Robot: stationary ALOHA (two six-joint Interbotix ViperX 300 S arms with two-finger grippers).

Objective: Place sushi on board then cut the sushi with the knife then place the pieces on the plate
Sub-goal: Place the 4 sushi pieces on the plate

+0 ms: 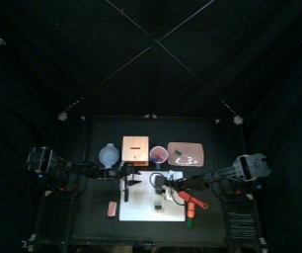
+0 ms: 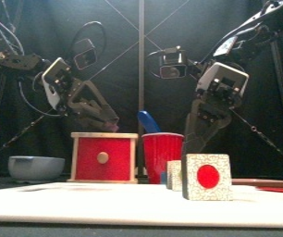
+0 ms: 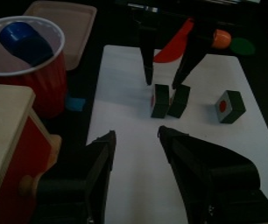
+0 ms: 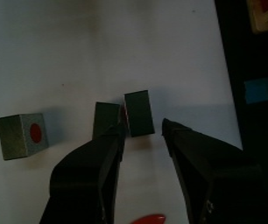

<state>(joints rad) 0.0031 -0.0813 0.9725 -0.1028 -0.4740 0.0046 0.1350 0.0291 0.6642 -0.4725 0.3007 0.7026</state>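
Your right gripper (image 4: 146, 129) hangs with jaws parted, holding nothing, just above two dark green toy sushi slices (image 4: 140, 112) standing together on the white cutting board (image 4: 102, 52); your left gripper (image 3: 134, 134) gapes empty nearby.

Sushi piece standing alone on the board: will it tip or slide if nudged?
The lone sushi piece stands on a narrow edge, so a high push probably tips it. It looks rigid, likely keeping shape when squeezed. The board looks smooth; a low push may slide it.
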